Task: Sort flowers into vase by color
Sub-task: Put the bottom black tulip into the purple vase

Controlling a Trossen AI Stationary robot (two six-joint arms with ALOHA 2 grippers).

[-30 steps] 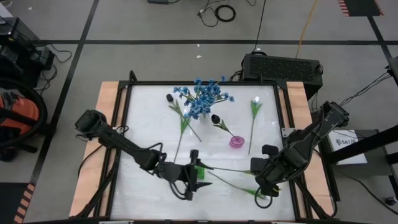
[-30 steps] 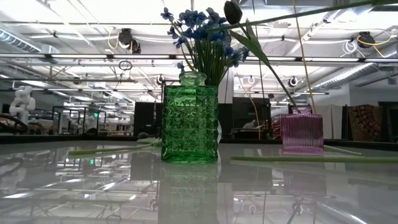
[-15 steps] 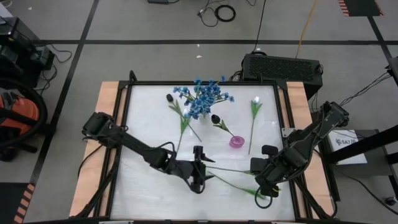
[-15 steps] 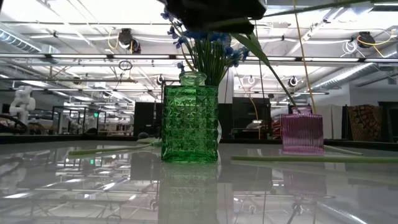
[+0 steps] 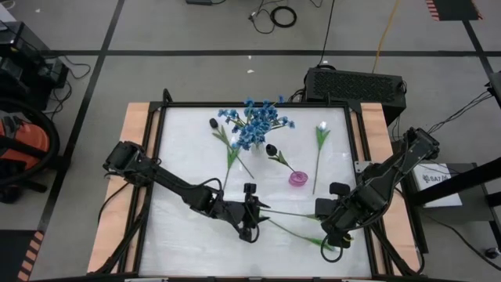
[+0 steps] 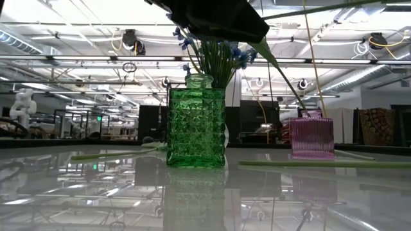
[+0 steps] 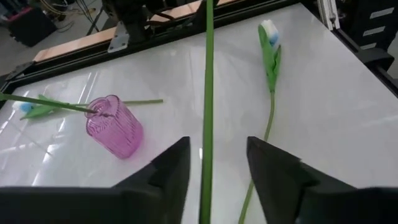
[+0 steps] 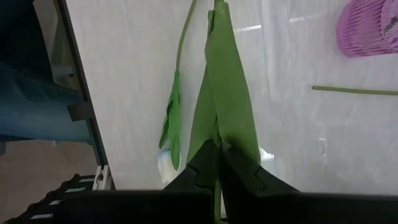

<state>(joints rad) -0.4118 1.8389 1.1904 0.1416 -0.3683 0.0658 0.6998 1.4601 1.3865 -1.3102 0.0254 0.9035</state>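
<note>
My right gripper, at the table's near right, is shut on a green flower whose bud does not show. Its long stem reaches across in the air toward the table's left. My left gripper is open, with one finger on each side of that stem, apart from it. A clear vase holds blue flowers. A pink vase holds a dark tulip. A white tulip lies on the table below the stem. My right gripper pinches the flower's long green leaves between its two shut fingers, coming from above and pointing down. The stem runs from there toward the table's left, nearly level and lifted clear of the table.
A second white tulip lies on the table right of the pink vase. A dark tulip lies left of the clear vase. A black frame rims the white tabletop. Bare tabletop lies at the near left.
My left gripper has gone down and a little toward the table's right edge, so that the raised stem now lies between its fingers; in the low view it has come into the top of the picture. My right gripper and the flower have kept still.
</note>
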